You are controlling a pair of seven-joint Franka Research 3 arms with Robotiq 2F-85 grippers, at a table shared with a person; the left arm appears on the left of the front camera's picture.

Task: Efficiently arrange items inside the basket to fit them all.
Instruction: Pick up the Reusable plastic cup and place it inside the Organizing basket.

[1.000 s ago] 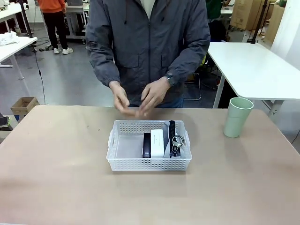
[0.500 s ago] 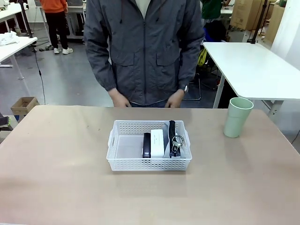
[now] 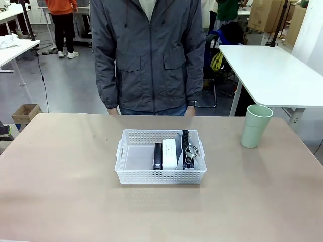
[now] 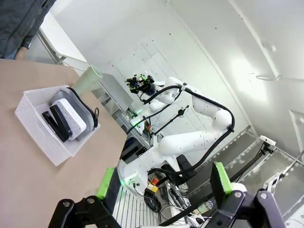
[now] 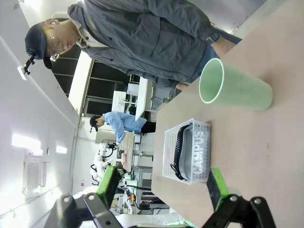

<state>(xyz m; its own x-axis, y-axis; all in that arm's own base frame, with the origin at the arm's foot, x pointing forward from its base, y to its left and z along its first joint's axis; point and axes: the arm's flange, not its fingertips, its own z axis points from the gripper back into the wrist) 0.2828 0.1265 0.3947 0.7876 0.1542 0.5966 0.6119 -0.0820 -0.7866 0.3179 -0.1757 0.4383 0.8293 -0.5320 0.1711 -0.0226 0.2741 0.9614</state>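
In your front view, the black stapler (image 3: 158, 156), white box (image 3: 169, 154) and grey pouch (image 3: 185, 148) stand side by side in the basket (image 3: 128, 176), with the pale green cup (image 3: 256, 126) outside it on the table (image 3: 60, 176). Your left wrist view has the left pincer (image 4: 163, 183) spread wide and holding nothing, with the basket (image 4: 40, 135) well beyond its fingertips. Your right wrist view shows the right pincer (image 5: 162, 187) equally wide and empty, with the cup (image 5: 235, 90) and, farther off, the basket (image 5: 199, 152) ahead of it, untouched.

Green cup (image 3: 256, 125) (upright) outside basket (image 3: 151, 176)
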